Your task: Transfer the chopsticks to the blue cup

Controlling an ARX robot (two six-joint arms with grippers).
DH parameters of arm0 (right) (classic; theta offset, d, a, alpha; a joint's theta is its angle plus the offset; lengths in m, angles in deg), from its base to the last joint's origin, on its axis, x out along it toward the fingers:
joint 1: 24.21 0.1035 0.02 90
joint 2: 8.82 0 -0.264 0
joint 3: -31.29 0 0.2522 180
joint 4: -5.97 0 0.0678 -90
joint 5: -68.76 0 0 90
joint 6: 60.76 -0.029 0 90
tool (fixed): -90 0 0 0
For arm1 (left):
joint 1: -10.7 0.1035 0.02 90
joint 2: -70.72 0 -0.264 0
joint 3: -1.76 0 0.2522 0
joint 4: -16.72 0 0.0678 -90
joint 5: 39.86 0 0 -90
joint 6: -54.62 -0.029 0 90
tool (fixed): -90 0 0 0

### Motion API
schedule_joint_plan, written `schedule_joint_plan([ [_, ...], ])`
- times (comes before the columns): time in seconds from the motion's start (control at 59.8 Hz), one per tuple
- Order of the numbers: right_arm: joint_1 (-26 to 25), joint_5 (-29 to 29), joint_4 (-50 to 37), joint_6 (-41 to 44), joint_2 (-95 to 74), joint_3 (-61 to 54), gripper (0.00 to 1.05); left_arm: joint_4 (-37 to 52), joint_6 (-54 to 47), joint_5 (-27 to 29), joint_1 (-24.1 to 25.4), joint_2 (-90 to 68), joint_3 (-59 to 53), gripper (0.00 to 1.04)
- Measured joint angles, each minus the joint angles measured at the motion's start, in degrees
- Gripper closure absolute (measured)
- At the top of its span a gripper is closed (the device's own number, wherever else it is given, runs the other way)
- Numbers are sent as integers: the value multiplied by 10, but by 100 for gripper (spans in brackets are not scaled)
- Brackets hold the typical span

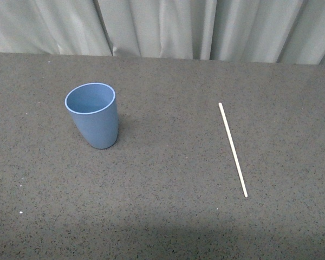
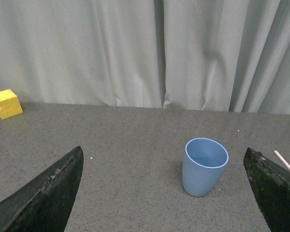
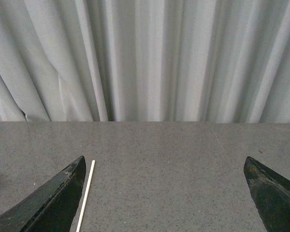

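The blue cup (image 1: pixel 92 115) stands upright and empty on the dark speckled table, left of centre in the front view. It also shows in the left wrist view (image 2: pixel 204 166), ahead of my open left gripper (image 2: pixel 163 193) and nearer one of its fingers. The chopstick (image 1: pixel 232 149), one thin pale stick, lies flat on the table to the right. Its tip shows in the left wrist view (image 2: pixel 285 162). In the right wrist view the chopstick (image 3: pixel 85 195) lies beside one finger of my open right gripper (image 3: pixel 164 193). Neither gripper shows in the front view.
A grey curtain (image 1: pixel 162 27) hangs along the table's far edge. A yellow block (image 2: pixel 6 103) sits near that far edge in the left wrist view, well away from the cup.
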Motion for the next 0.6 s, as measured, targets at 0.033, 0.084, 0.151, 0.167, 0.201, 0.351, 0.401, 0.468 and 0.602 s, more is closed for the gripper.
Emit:
schedule_joint_plan([
  [0.033, 0, 0, 0, 0, 0, 0, 9, 0, 0, 0, 0, 0, 0, 7],
  [0.084, 0, 0, 0, 0, 0, 0, 9, 0, 0, 0, 0, 0, 0, 7],
  [0.151, 0, 0, 0, 0, 0, 0, 9, 0, 0, 0, 0, 0, 0, 7],
  [0.167, 0, 0, 0, 0, 0, 0, 9, 0, 0, 0, 0, 0, 0, 7],
  [0.201, 0, 0, 0, 0, 0, 0, 9, 0, 0, 0, 0, 0, 0, 7],
  [0.351, 0, 0, 0, 0, 0, 0, 9, 0, 0, 0, 0, 0, 0, 7],
  [0.401, 0, 0, 0, 0, 0, 0, 9, 0, 0, 0, 0, 0, 0, 7],
  [0.468, 0, 0, 0, 0, 0, 0, 9, 0, 0, 0, 0, 0, 0, 7],
  [0.602, 0, 0, 0, 0, 0, 0, 9, 0, 0, 0, 0, 0, 0, 7],
])
